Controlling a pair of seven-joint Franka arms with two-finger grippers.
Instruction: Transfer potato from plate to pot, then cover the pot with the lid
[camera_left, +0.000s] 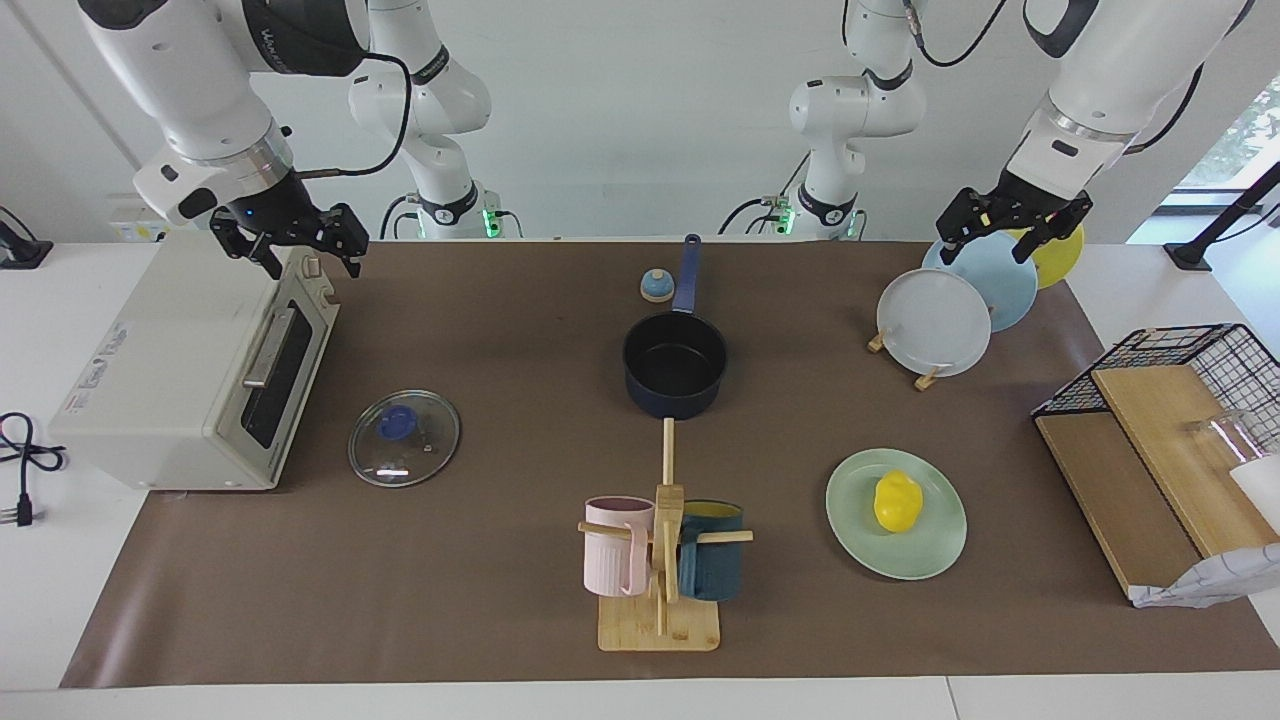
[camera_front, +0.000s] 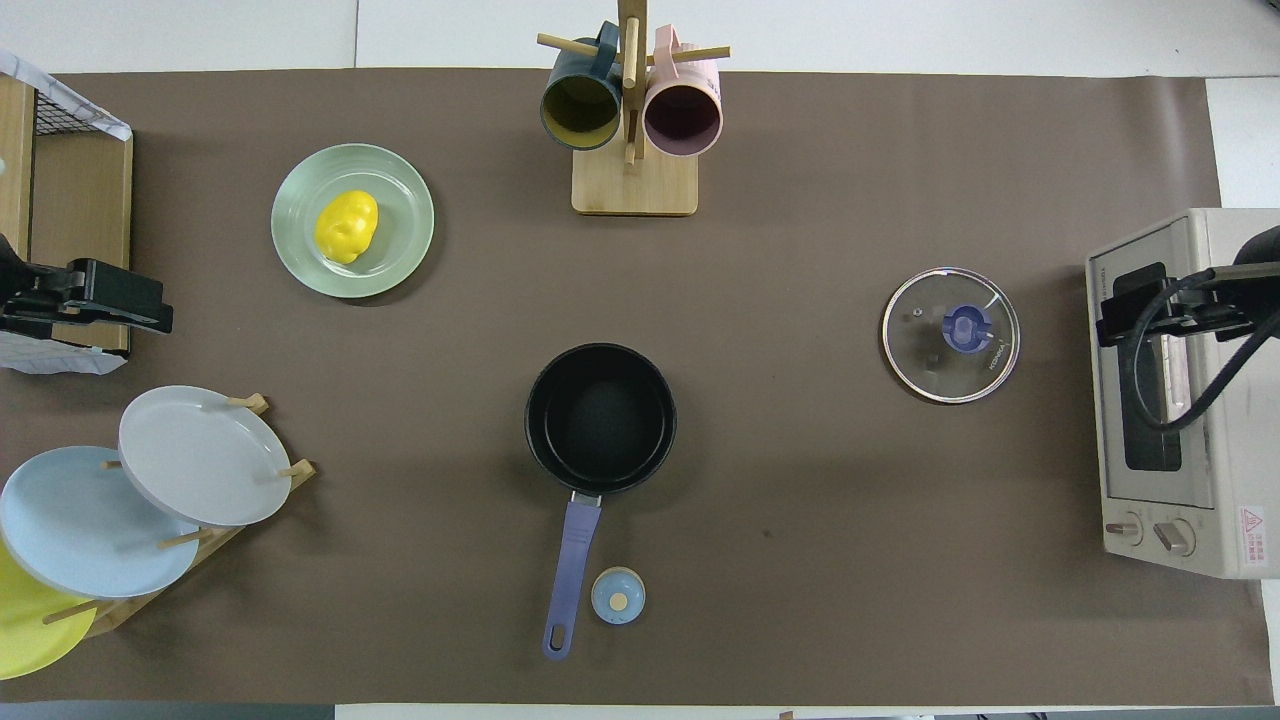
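Left gripper: raised over its end of bench, fingers apart, empty. Right gripper: raised over toaster oven, fingers apart, empty. Potato: on plate, toward left arm's end of bench. Pot: mid-bench, nothing inside, handle toward robots, bell beside handle. Lid: flat on bench in front of toaster oven. Mug tree: farther from robots than pot, two mugs hung.

We're in a robotics lab w/ mock kitchen: two white arms bolted at a white counter, brown paper mat, toaster oven under right hand, bare walls.
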